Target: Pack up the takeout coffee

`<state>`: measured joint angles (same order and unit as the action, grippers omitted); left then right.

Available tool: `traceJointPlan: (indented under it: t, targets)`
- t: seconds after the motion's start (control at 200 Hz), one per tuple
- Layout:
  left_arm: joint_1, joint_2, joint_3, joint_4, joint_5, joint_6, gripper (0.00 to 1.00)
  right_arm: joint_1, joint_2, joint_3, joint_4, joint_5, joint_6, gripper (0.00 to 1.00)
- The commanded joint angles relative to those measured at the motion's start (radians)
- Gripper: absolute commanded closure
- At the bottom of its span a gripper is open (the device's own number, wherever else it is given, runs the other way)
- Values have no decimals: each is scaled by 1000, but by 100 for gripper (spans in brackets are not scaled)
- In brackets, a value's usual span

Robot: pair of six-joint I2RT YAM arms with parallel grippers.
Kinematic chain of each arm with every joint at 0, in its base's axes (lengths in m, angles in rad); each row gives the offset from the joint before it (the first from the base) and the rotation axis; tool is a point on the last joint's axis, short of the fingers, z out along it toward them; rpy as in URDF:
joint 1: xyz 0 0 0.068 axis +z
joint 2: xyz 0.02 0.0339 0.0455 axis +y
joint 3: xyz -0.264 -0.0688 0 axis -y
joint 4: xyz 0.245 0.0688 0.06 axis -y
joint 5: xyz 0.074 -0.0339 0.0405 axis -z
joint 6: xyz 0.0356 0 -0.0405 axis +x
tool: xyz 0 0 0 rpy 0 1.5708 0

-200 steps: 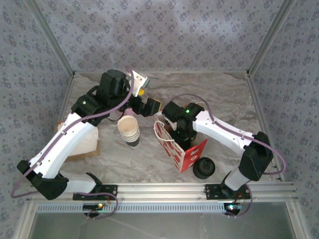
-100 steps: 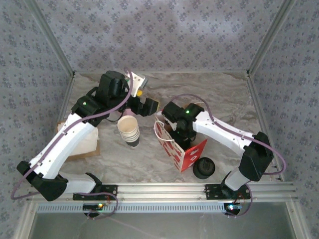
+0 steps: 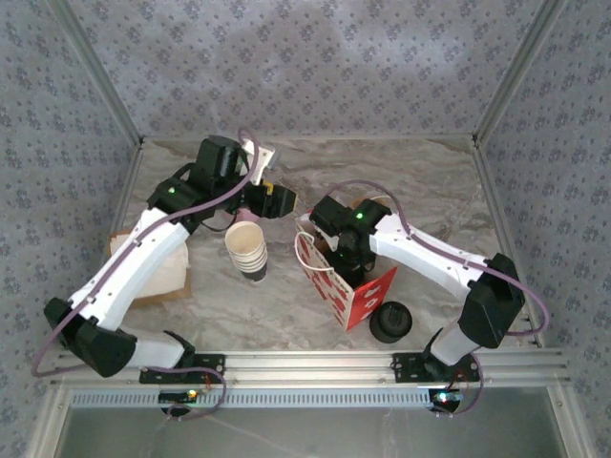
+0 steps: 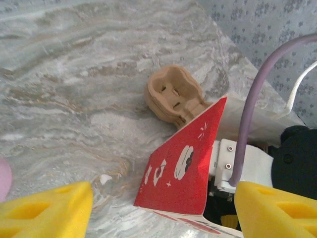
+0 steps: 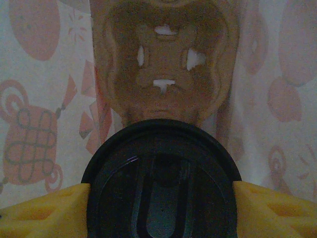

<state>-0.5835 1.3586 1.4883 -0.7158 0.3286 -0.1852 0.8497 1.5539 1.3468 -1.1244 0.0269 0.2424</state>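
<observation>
The takeout coffee (image 5: 161, 183) shows its round black lid in the right wrist view, gripped between the yellow fingers (image 5: 44, 210) of my right gripper (image 5: 161, 208), which is shut on it. That gripper (image 3: 349, 258) reaches down into the open top of the red paper bag (image 3: 358, 296) standing mid-table. My left gripper (image 3: 284, 201) hovers just left of the bag's top. In the left wrist view it (image 4: 161, 213) is open, its yellow fingers (image 4: 47, 210) wide apart on either side of the bag's red upper edge (image 4: 183, 173) without touching it.
A stack of lidless cups (image 3: 249, 250) stands left of the bag. A squat pile of black lids (image 3: 389, 322) sits at its front right. A brown pulp cup carrier (image 4: 173, 94) lies on the marble table (image 4: 74, 74) behind the bag. Brown card (image 3: 158, 281) lies at the left.
The left arm has lowered its gripper slightly, and its fingers have drawn somewhat closer together. The right arm and the bag have not moved.
</observation>
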Motion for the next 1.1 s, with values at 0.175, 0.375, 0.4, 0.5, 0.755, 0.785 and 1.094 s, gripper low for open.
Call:
traceJointPlan:
  t: [0.175, 0.375, 0.4, 0.5, 0.755, 0.785, 1.094]
  targets:
    - [9, 57, 7, -27, 78, 9, 39, 12, -17, -15, -9, 6, 4, 30]
    - [8, 71, -12, -13, 106, 0, 40, 14, -18, -23, -2, 7, 8, 29]
    - [8, 71, -15, -10, 107, -2, 40, 13, -18, -24, -1, 7, 8, 30]
    - [8, 72, -22, -8, 105, -5, 40, 13, -18, -31, 6, 5, 9, 29]
    - [11, 63, -20, -12, 92, -7, 39, 18, -18, -32, 8, 4, 11, 28]
    - [12, 62, -20, -12, 91, -7, 39, 18, -20, -31, 8, 4, 11, 28]
    - [14, 57, -15, -13, 83, -11, 39, 20, -22, -37, 12, 5, 11, 28]
